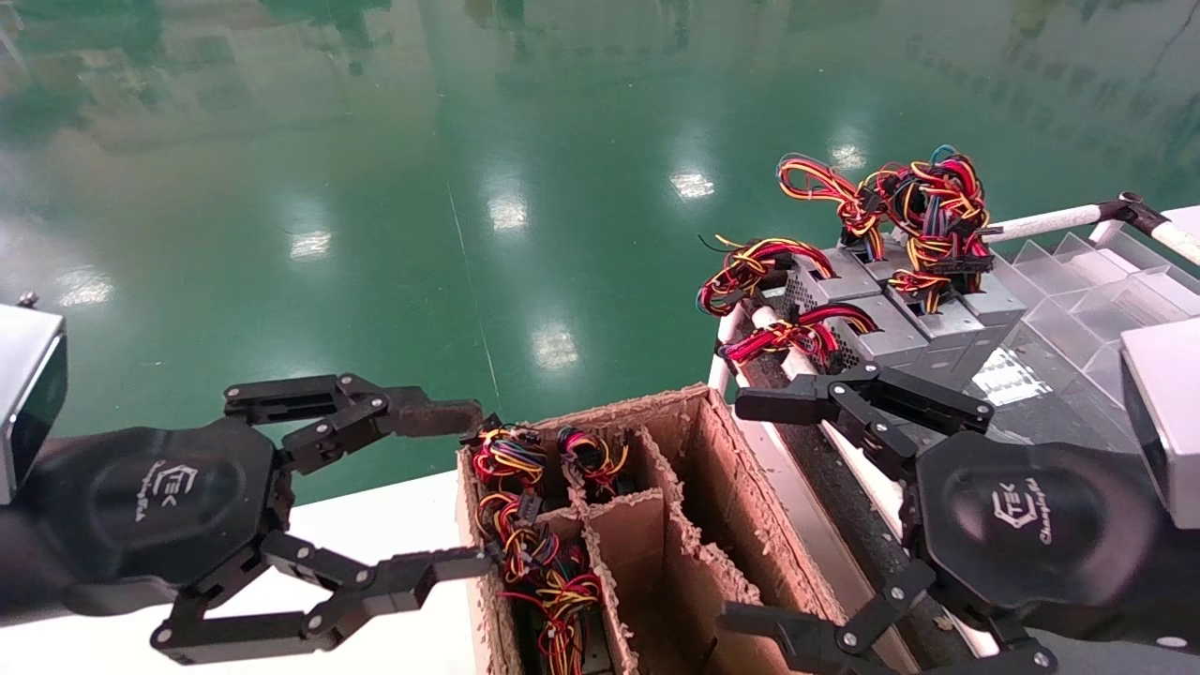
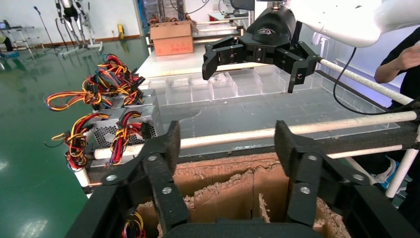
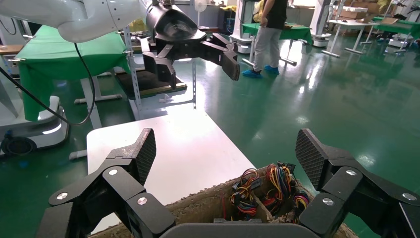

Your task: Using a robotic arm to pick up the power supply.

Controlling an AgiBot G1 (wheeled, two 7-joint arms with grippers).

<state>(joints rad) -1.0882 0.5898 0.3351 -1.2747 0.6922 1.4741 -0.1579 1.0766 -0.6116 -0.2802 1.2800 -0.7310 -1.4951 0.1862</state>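
Note:
Several grey power supply boxes with red, yellow and black wire bundles sit side by side on a rack at the right rear; the left wrist view shows them too. More wire bundles stick out of the left compartments of a torn cardboard box, seen also in the right wrist view. My left gripper is open at the box's left wall, holding nothing. My right gripper is open over the box's right side, in front of the rack, also holding nothing.
The box stands on a white table. Clear plastic divider trays and a white tube rail fill the rack to the right of the power supplies. Green floor lies beyond. A person's arm shows at the rack's far side.

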